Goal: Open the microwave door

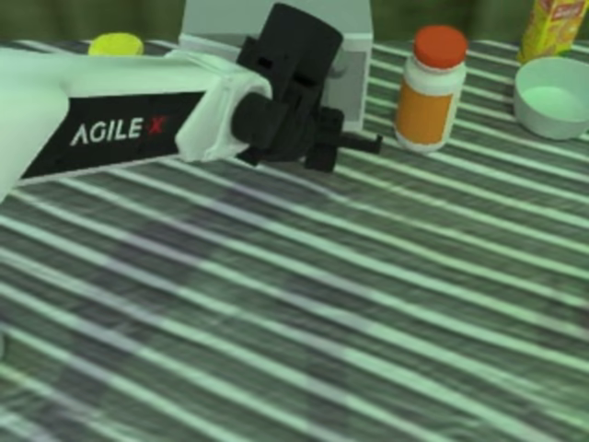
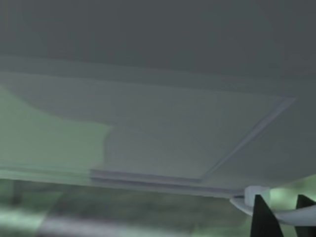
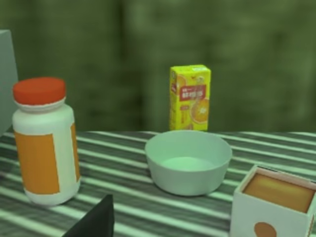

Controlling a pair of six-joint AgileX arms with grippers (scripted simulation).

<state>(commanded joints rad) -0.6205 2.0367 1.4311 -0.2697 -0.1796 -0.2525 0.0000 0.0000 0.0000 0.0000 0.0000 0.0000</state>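
- microwave: pale grey box at 12 o'clock on the striped tabletop, standing at the far edge; my left arm hides much of its front.
- microwave door: fills the left wrist view at close range, grey window inside a thin light frame; whether it is ajar i cannot tell.
- left pincer: black, reaching in from 9 o'clock to the microwave's front lower edge; two dark fingertips show with a pale curved piece between them; whether they clamp it i cannot tell.
- right pincer: not seen in the top view; only a dark corner shows in the right wrist view.
- bottle: white, orange label, red cap, upright at 1 o'clock, just beside the microwave.
- bowl: pale, at 2 o'clock.
- yellow juice carton: upright behind the bowl.
- small open white box: near the bowl.
- yellow-green disc: at 10 o'clock, behind my left arm.
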